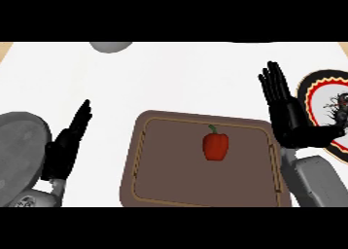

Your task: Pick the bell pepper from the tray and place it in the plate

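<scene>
A red bell pepper point(216, 145) with a green stem lies in the brown tray point(155, 170) at the centre front of the counter. The plate point(327, 92), white with a red, yellow and black rim and a dark figure on it, sits at the right edge. My right hand point(290, 119) stands open between the tray and the plate, fingers straight and pointing away, its thumb over the plate's left part. My left hand point(65, 146) is open left of the tray, fingers straight. Neither hand touches the pepper.
A grey round dish point(12, 155) lies at the lower left, next to my left hand. A grey rounded object point(110, 46) shows at the far edge of the white counter. Tan surface shows at both far corners.
</scene>
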Tool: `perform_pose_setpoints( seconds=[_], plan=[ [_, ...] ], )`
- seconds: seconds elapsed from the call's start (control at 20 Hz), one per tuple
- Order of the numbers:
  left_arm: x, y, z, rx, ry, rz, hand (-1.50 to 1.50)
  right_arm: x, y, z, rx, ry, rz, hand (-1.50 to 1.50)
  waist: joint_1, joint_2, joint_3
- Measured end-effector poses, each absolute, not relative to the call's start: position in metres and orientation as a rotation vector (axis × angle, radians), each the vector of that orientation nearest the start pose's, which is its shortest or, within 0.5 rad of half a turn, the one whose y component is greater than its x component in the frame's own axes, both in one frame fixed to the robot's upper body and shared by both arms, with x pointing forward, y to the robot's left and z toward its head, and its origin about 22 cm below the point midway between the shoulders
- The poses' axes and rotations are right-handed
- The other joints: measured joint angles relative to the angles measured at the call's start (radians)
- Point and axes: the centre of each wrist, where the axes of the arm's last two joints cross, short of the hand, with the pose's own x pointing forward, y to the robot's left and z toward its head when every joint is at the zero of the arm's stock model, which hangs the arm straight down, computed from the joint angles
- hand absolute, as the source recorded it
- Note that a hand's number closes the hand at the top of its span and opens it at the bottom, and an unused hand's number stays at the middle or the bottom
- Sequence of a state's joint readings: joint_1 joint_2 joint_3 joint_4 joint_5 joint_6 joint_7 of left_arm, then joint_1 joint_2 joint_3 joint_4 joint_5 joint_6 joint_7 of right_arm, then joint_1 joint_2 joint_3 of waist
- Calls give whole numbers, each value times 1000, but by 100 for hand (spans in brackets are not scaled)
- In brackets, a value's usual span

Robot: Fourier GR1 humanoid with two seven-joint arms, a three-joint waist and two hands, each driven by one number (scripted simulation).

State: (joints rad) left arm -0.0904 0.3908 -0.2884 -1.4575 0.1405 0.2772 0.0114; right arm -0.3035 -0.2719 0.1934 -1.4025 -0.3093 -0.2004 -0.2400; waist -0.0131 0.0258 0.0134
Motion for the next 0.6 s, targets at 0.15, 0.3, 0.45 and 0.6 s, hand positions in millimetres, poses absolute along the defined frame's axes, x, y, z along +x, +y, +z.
perform_pose_setpoints(
  seconds=[0.15,0.3,0.45,0.6],
  plan=[
    [264,261,12,234,-1506,-234,0,319,-198,52,-6,-1826,-30,-150,10,-13,-8],
    [277,261,26,256,-1554,-234,0,330,-156,67,-97,-1776,-155,-150,20,-22,-13],
    [280,258,30,246,-1564,-245,0,333,-181,45,-372,-1747,167,150,33,-18,-38],
    [286,255,34,235,-1565,-243,0,329,-155,23,-518,-1633,161,-150,28,-23,-30]
  ],
)
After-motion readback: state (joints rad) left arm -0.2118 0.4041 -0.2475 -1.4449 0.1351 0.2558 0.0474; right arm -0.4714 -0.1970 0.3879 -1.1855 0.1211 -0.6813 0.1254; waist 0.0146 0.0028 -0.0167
